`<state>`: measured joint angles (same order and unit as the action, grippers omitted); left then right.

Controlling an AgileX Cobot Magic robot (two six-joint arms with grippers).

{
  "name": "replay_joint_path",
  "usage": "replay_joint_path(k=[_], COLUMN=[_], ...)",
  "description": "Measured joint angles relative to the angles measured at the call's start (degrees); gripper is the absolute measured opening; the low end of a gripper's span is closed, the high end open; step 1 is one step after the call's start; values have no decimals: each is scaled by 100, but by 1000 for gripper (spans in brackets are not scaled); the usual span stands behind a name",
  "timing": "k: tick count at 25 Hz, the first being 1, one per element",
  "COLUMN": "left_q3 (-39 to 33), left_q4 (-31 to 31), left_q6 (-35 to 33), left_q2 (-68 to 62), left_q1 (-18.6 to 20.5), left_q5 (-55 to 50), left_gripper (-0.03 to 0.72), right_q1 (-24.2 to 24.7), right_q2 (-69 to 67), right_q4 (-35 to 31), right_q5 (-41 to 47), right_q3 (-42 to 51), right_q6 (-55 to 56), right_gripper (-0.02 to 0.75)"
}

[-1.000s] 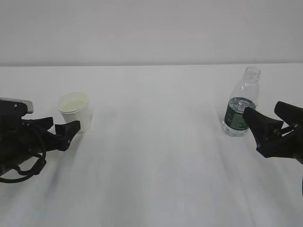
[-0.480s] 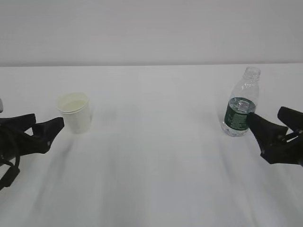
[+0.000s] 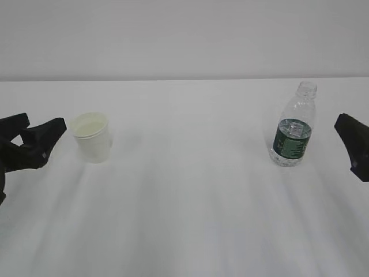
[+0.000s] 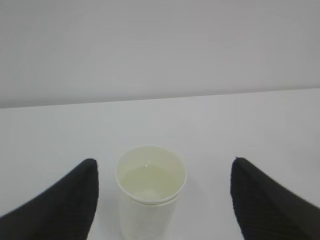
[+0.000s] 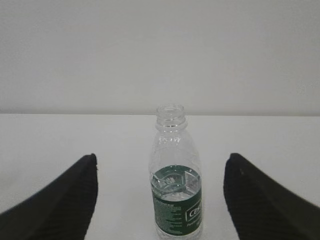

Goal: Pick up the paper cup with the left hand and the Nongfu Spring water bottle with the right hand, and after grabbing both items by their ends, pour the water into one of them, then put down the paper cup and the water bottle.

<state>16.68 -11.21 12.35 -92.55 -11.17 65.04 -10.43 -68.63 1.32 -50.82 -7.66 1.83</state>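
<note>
The left hand (image 4: 162, 200) is seen with its jaws spread wide and nothing gripped between them; in the left wrist view the two black fingers (image 4: 60, 205) stand at either side of the frame. The paper cup (image 4: 150, 190) is framed just ahead of the gap between those fingers, upright on its base, untouched by either one, with its pale inside visible through the open mouth. In the exterior view the left hand (image 3: 36, 137) is found beside the cup (image 3: 91, 136), close to it but apart.

The right hand (image 5: 160, 200) is likewise held with jaws wide apart and empty. The C'estbon water bottle (image 5: 175, 190) is centred ahead of the gap between its fingers (image 5: 265, 205), standing upright with its neck uncapped, clear of both. The water (image 5: 176, 181) is seen low in the bottle, its surface about level with the top of the green label. In the exterior view only a dark part of the right hand (image 3: 354, 144) is shown at the frame's edge, near the bottle (image 3: 293, 128) but apart from it.

Cup and bottle are set well apart on the white table (image 3: 190, 202).
</note>
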Motion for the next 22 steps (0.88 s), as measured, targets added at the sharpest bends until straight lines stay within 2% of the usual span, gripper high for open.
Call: replay_joint_path(k=[10, 18, 22], left_q3=[-34, -46, -56], left_q4=[65, 65, 65], left_q6=[16, 64, 76], left_q2=[1507, 2926, 3732], left_q1=[0, 0, 0], left_q5=[-1574, -2805, -3759], left_gripper=[590, 587, 587], right_q1=[0, 0, 0], right_q2=[1011, 1853, 2288], right_q4=[-197, -132, -132], right_q5=[1569, 3117, 3732], right_q3=[-14, -592, -788], right_q6=[-48, -183, -183], right_gripper=[588, 588, 588])
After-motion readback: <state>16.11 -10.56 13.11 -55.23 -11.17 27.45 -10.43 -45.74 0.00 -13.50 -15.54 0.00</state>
